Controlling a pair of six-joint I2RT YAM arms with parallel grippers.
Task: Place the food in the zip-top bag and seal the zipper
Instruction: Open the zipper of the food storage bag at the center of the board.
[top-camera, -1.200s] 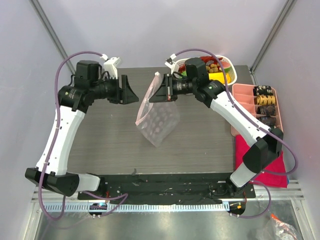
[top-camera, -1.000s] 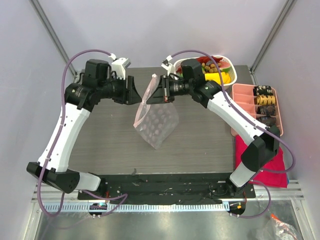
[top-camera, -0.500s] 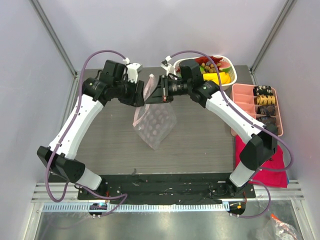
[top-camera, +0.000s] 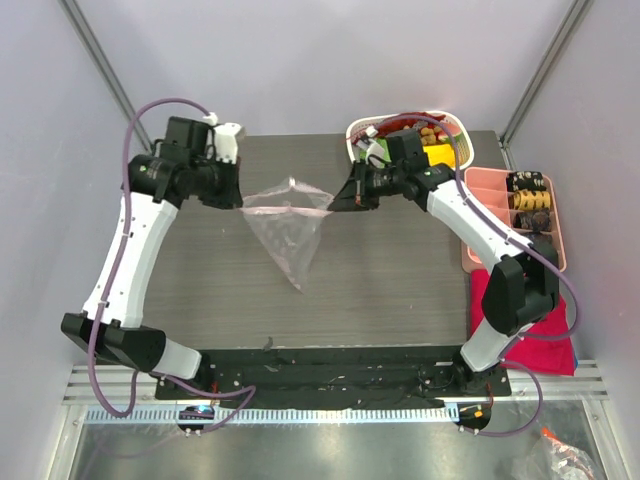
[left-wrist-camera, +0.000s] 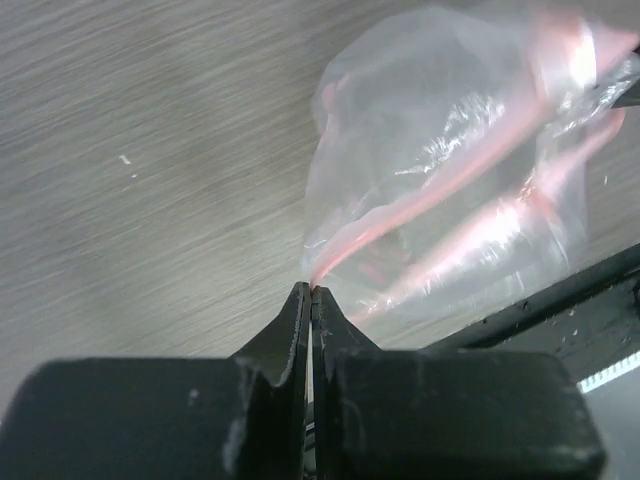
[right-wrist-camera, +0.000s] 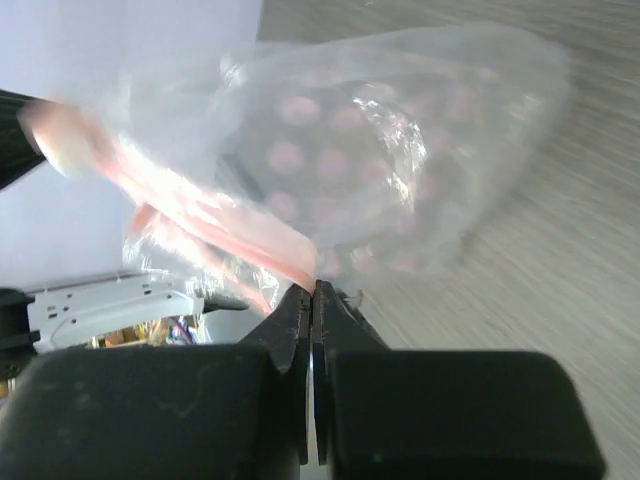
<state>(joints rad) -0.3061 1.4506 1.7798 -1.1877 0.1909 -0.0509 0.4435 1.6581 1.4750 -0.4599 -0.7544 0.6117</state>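
No readable text, label, brand name, number or sign shows in any view, whether on the zip-top bag (top-camera: 288, 228), the white basket (top-camera: 351, 135) or the pink tray (top-camera: 484, 215).

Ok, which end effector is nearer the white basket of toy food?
Right. The right end effector, pinching one mouth corner of the zip-top bag, is beside the white basket; the left end effector pinches the opposite corner, across the bag from it.
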